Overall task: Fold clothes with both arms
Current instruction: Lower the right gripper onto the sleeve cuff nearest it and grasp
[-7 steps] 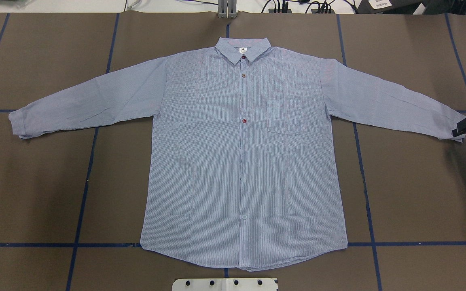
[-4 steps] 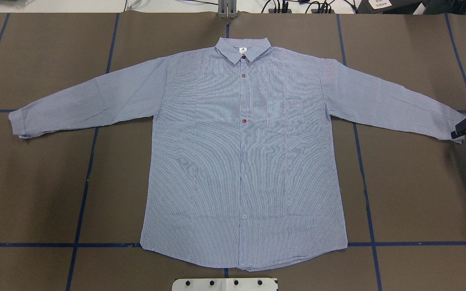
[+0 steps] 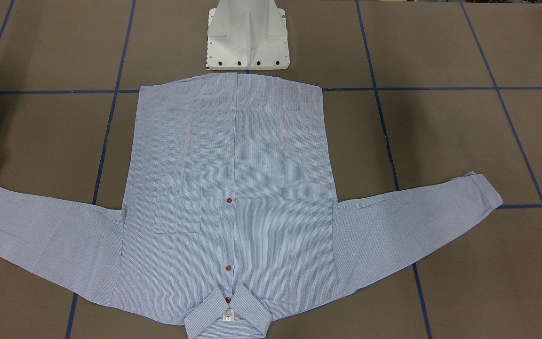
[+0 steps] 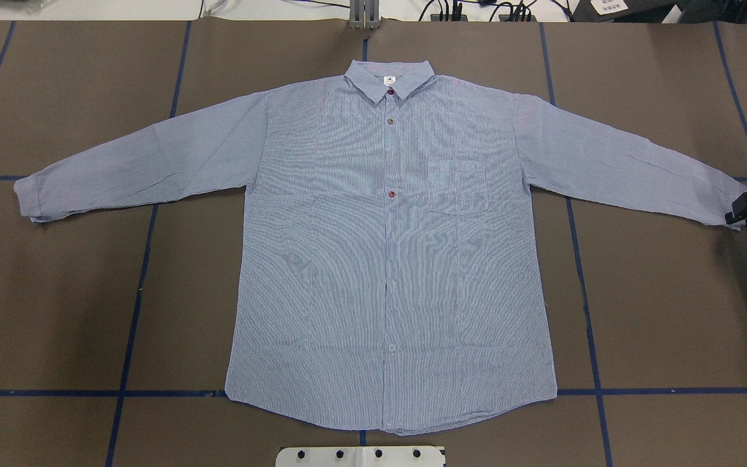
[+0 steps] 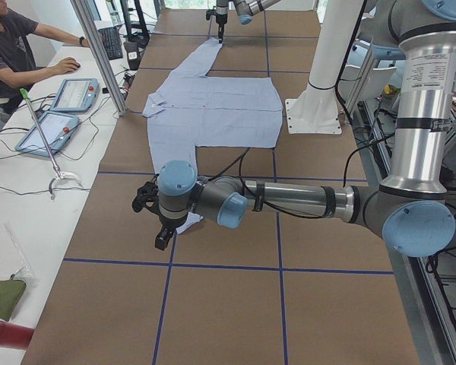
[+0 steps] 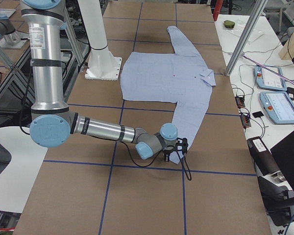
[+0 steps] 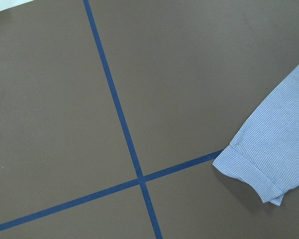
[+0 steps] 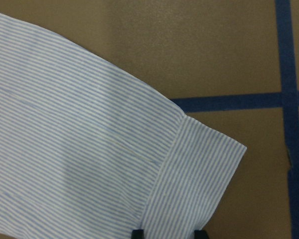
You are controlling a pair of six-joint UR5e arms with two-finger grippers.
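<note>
The right gripper (image 4: 736, 215) sits low at the end of the shirt's (image 4: 386, 259) sleeve, its fingertips (image 8: 137, 233) spread apart with the edge of the cuff (image 8: 199, 184) lying between them. The left gripper (image 5: 161, 240) hangs near the other cuff (image 7: 254, 172), which lies flat beside a crossing of blue tape lines (image 7: 139, 180). I cannot tell whether its jaws are apart or together. The shirt lies face up and buttoned on the brown table (image 4: 672, 311), sleeves stretched wide. Its collar (image 4: 389, 76) points toward the far edge and its hem lies just beside the white pedestal base (image 3: 247, 37). Bare surface surrounds both cuffs and both flanks of the shirt.
</note>
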